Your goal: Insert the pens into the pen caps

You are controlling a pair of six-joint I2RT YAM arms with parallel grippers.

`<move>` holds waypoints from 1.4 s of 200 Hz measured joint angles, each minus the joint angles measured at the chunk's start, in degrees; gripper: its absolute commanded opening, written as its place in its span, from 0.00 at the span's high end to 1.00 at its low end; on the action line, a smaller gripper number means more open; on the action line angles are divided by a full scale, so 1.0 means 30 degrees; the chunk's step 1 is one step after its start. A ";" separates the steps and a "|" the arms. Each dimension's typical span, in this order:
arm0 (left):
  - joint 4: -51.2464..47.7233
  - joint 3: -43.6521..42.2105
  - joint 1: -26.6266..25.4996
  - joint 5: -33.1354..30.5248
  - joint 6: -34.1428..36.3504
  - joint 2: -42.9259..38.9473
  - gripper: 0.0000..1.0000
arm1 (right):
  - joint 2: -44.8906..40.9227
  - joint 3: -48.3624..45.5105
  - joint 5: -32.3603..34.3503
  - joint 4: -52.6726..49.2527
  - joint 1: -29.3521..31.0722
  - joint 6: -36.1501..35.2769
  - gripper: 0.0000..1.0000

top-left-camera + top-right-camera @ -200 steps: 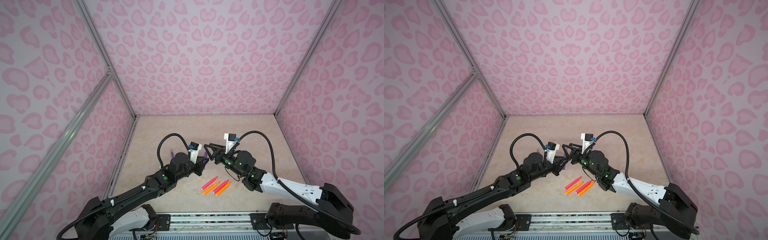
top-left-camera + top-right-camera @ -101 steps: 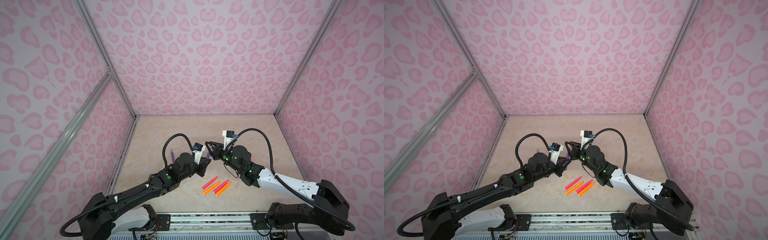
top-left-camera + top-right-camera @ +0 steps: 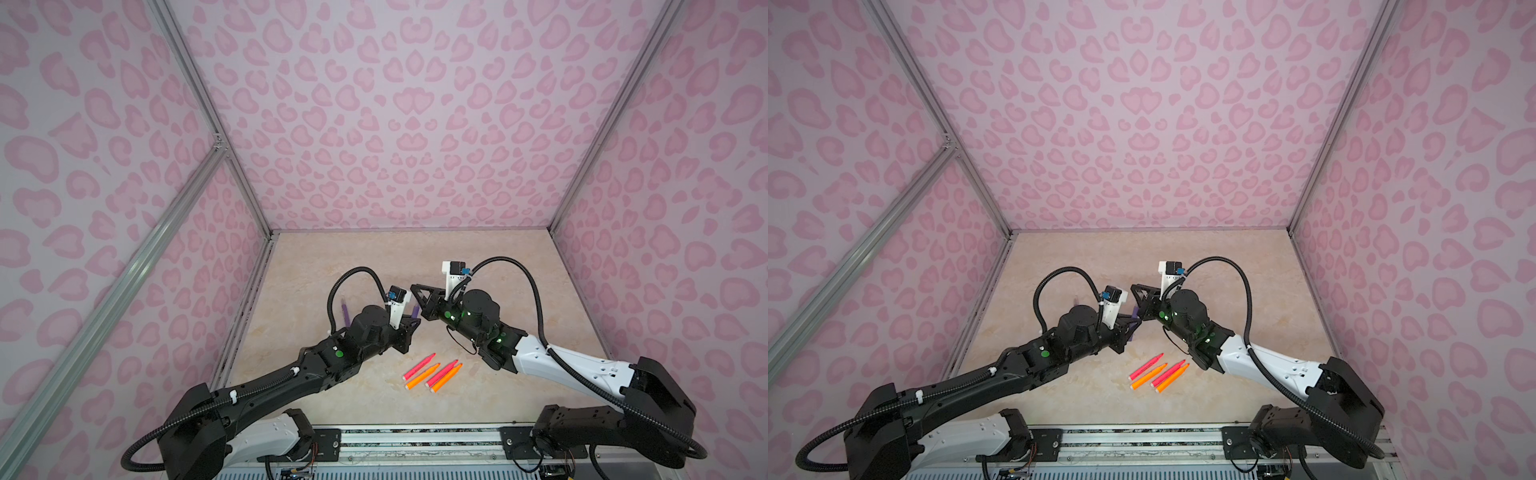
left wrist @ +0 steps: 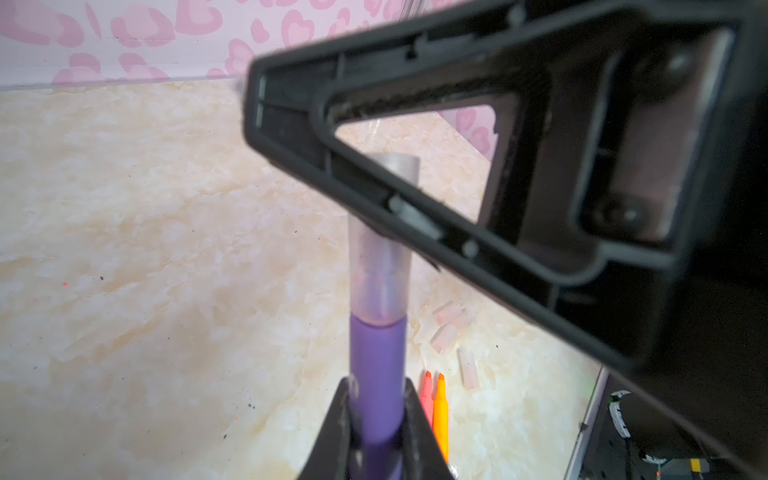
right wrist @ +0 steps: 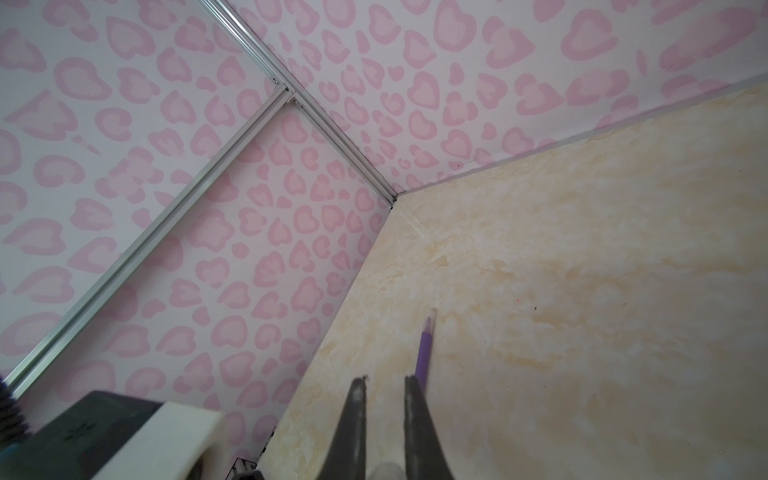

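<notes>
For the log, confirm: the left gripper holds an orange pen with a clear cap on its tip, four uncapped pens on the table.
Wrong colour: the left wrist view shows the left gripper holding a purple pen, not orange. The clear cap and the four uncapped pens on the table stand.

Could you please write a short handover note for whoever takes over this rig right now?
Left gripper: shut on a purple pen.
Right gripper: shut on the clear cap over that pen's tip.
Done: the other purple pen lies capped on the table.
Left: two pink pens and two orange pens, uncapped; loose caps near them.
</notes>
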 measured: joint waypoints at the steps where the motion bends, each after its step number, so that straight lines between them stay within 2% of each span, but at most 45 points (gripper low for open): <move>1: 0.0000 0.0000 0.0000 0.0000 0.0000 -0.0007 0.96 | 0.0007 0.0007 0.0000 -0.0007 0.0000 0.0000 1.00; 45: -0.0488 -0.0022 0.0495 0.0160 -0.0335 -0.0401 0.96 | 0.0605 0.0386 -0.0350 0.0299 0.0073 0.0015 1.00; 99: -0.0641 -0.0721 0.2594 0.3220 -0.0517 -0.1078 0.96 | 0.1668 0.0787 0.0197 0.0896 0.0692 0.0073 1.00; 175: -0.1836 -0.1144 0.3184 0.2484 -0.0546 -0.2084 0.96 | 0.3300 0.1654 0.1129 0.1472 0.1581 0.0364 1.00; 256: -0.4022 -0.1319 0.4080 0.2514 0.0182 -0.3257 0.96 | 0.4619 0.1945 0.2696 0.2557 0.2965 0.0976 1.00; 280: -0.4473 -0.1311 0.4575 0.3111 0.0452 -0.3468 0.96 | 0.4728 0.1953 0.3111 0.2841 0.3293 0.0976 1.00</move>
